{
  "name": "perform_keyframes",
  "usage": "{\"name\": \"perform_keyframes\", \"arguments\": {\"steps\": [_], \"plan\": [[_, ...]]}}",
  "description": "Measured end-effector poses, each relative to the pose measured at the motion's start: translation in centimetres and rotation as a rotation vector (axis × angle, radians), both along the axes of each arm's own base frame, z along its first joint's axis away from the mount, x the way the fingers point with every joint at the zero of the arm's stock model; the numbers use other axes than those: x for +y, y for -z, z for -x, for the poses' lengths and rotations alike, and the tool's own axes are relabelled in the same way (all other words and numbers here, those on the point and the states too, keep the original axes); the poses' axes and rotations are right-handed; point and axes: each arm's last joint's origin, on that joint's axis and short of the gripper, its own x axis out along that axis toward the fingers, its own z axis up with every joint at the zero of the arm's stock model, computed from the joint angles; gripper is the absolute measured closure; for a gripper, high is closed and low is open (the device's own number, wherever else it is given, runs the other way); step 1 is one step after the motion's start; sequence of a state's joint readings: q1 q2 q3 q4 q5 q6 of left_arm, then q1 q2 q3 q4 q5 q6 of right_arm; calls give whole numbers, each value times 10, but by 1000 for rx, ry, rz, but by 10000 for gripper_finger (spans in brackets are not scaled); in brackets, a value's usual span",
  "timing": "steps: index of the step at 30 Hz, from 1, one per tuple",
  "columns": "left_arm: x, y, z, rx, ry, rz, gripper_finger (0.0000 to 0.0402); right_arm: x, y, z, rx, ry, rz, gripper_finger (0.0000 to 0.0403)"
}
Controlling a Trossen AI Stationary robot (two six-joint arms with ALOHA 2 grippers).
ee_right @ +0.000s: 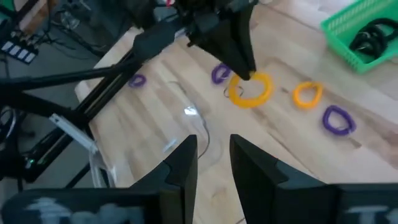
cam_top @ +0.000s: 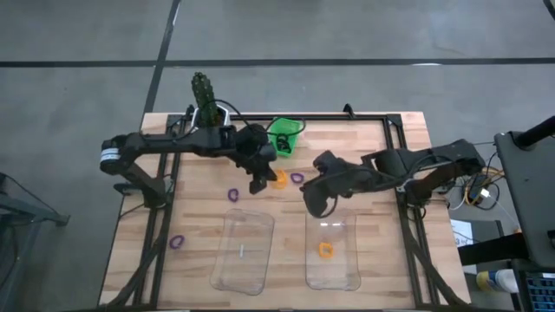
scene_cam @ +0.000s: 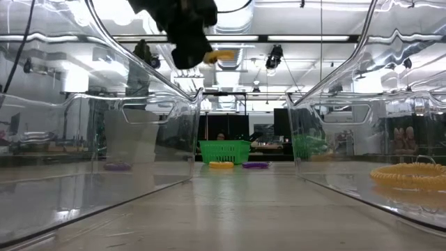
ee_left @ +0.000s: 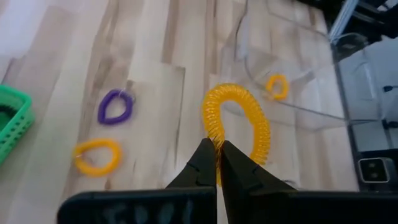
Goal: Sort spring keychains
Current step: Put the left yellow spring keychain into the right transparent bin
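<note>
Orange spring keychain (ee_left: 239, 127) pinched in left end effector (ee_left: 217, 163), unlabelled.

Left hand (ee_left: 217, 158) raised mid-table, fingers pinched closed, right hand (ee_right: 213, 155) alongside, fingers apart

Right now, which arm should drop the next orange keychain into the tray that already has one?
Left. The left gripper is already shut on an orange keychain, lifted off the table near the right tray holding an orange one. The right gripper is open and empty.
</note>
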State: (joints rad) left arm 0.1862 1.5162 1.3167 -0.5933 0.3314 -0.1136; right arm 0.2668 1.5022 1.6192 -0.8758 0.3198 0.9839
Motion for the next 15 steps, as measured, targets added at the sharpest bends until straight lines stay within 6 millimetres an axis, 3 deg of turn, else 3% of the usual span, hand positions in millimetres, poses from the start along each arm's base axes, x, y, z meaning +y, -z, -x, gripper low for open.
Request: {"name": "perform_keyframes", "arguments": {"steps": [6, 10, 15], "plan": [[-9, -14, -3, -28, -25, -10, 401, 7, 6, -4, 10, 48, -73, 314], [-16, -24, -3, -61, -3, -20, 401, 1, 16, -15, 30, 139, -135, 311], [-18, -34, 2, -100, -3, -36, 401, -7, 19, -18, 39, 174, -158, 279]]}}
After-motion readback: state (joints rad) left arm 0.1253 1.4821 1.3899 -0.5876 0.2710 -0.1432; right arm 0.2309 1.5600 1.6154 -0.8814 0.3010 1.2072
